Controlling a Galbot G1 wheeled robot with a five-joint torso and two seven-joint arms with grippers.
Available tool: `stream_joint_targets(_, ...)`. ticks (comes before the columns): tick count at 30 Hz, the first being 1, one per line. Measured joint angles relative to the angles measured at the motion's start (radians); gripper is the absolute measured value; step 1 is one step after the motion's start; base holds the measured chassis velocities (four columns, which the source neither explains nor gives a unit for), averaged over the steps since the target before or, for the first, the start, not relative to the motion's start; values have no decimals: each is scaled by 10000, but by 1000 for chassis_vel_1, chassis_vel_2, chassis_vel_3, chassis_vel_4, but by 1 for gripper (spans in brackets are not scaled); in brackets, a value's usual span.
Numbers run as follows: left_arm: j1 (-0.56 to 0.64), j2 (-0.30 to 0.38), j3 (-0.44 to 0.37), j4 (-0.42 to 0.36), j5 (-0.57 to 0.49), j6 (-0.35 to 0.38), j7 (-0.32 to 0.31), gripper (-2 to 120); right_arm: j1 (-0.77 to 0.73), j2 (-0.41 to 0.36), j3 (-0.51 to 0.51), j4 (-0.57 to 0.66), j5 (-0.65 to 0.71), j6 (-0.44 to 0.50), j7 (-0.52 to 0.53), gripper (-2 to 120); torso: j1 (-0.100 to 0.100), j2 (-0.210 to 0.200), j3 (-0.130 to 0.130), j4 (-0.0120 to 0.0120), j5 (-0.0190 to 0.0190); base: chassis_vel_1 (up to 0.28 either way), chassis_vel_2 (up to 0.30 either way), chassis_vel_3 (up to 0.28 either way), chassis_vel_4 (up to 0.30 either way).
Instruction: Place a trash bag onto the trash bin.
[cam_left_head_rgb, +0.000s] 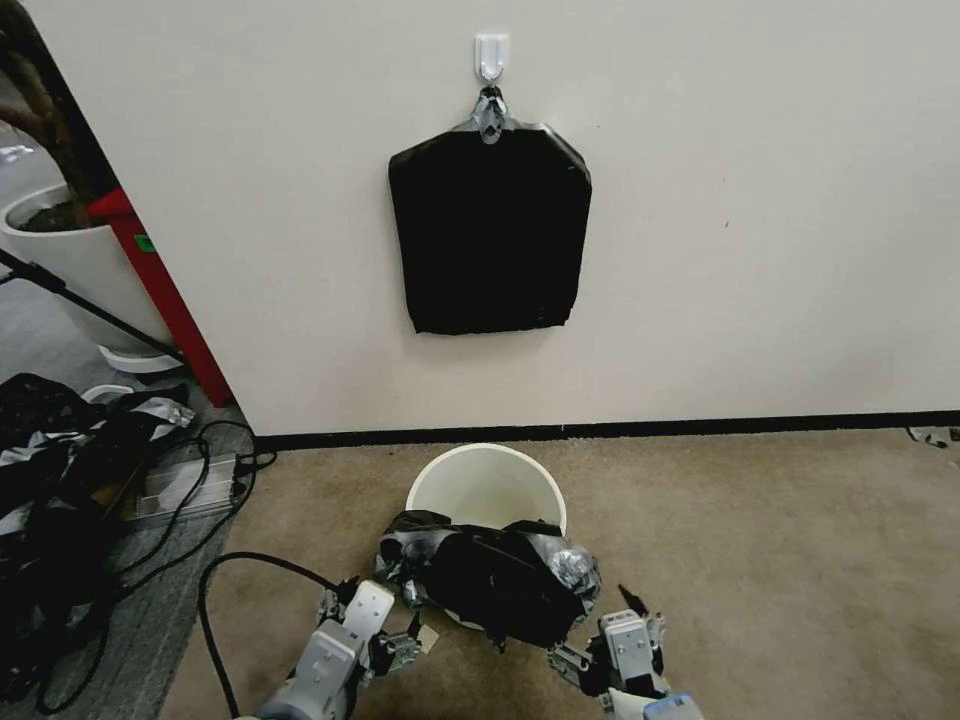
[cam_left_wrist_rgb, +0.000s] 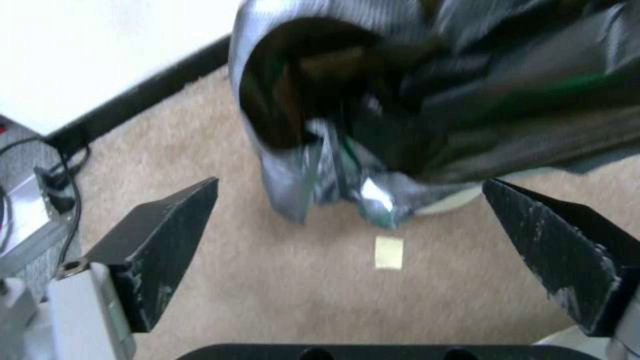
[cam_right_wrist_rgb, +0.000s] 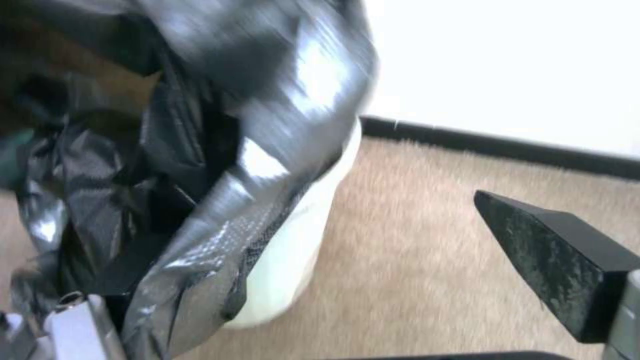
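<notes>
The cream-white trash bin (cam_left_head_rgb: 486, 488) stands on the carpet close to the wall. The glossy black trash bag (cam_left_head_rgb: 497, 577) lies crumpled over the bin's near rim and hangs down its front, and the far part of the opening is uncovered. My left gripper (cam_left_head_rgb: 398, 645) is low by the bag's left end, open, with nothing between its fingers (cam_left_wrist_rgb: 160, 240); the bag (cam_left_wrist_rgb: 400, 100) hangs just beyond them. My right gripper (cam_left_head_rgb: 575, 658) is open at the bag's right end. One of its fingers (cam_right_wrist_rgb: 553, 260) is bare, and the bag (cam_right_wrist_rgb: 200, 165) drapes over the other, beside the bin (cam_right_wrist_rgb: 300, 235).
A flat black pack (cam_left_head_rgb: 490, 235) hangs from a white wall hook (cam_left_head_rgb: 491, 55) above the bin. A plant pot (cam_left_head_rgb: 75, 255), a jumble of fabric and cables (cam_left_head_rgb: 60, 480) and a looping black cable (cam_left_head_rgb: 225, 580) are at the left. A yellow note (cam_left_wrist_rgb: 389, 252) lies on the carpet.
</notes>
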Motion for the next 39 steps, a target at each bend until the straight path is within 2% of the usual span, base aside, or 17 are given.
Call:
stream_joint_targets(8, 214, -561, 361, 104, 304, -33, 2, 100, 625, 436, 50, -1015, 757, -213, -31, 100, 0, 0, 0, 2, 1, 0, 0, 0, 0)
stream_joint_targets(15, 249, -901, 518, 249, 376, -175, 103, 100, 753, 514, 54, -1446, 1495, -157, -143, 100, 0, 0, 1, 1, 0, 0, 0, 0, 0)
stream_joint_targets(18, 235, -1203, 647, 441, 403, -471, 520, 100, 778, 535, 54, -1592, 1854, 494, -464, 100, 0, 0, 1, 1, 1, 0, 0, 0, 0)
stream_joint_targets(19, 228, -1401, 714, 601, 417, -734, 950, 100, 749, 536, 61, -1606, 1971, 800, -560, 100, 0, 0, 1, 0, 1, 0, 0, 0, 0)
stream_joint_targets(20, 228, -1401, 714, 601, 417, -734, 950, 100, 749, 536, 61, -1606, 1971, 800, -560, 100, 0, 0, 1, 0, 1, 0, 0, 0, 0)
stream_joint_targets(23, 159, -1792, 906, 1120, 594, -1246, 1936, 100, 671, 531, 97, -1578, 2318, 1109, -599, 100, 0, 0, 1, 1, 0, 0, 0, 0, 0)
stream_joint_targets(24, 159, -1792, 906, 1120, 594, -1246, 1936, 100, 671, 531, 97, -1578, 2318, 1109, -599, 100, 0, 0, 1, 1, 0, 0, 0, 0, 0)
stream_joint_targets(28, -55, -1937, 1178, 1897, 1123, -1840, 3138, 100, 638, 538, 168, -1554, 2588, 1192, -593, 100, 0, -1, 1, 1, -1, 0, 0, 0, 0)
stream_joint_targets(33, -168, -1912, 1228, 2128, 1190, -2193, 3502, 100, 620, 585, 212, -1561, 2603, 1191, -587, 100, 0, 0, 1, 0, 0, 0, 0, 0, 0)
stream_joint_targets(36, -199, -1704, 1076, 2188, 1140, -2940, 3989, 100, 634, 668, 323, -1718, 2588, 1222, -571, 100, 0, -1, 1, 0, 0, 0, 0, 0, 0)
stream_joint_targets(39, -213, -1599, 966, 2212, 1062, -3199, 4207, 100, 659, 696, 367, -1784, 2581, 1269, -569, 100, 0, -2, 1, 1, 0, 0, 0, 0, 0)
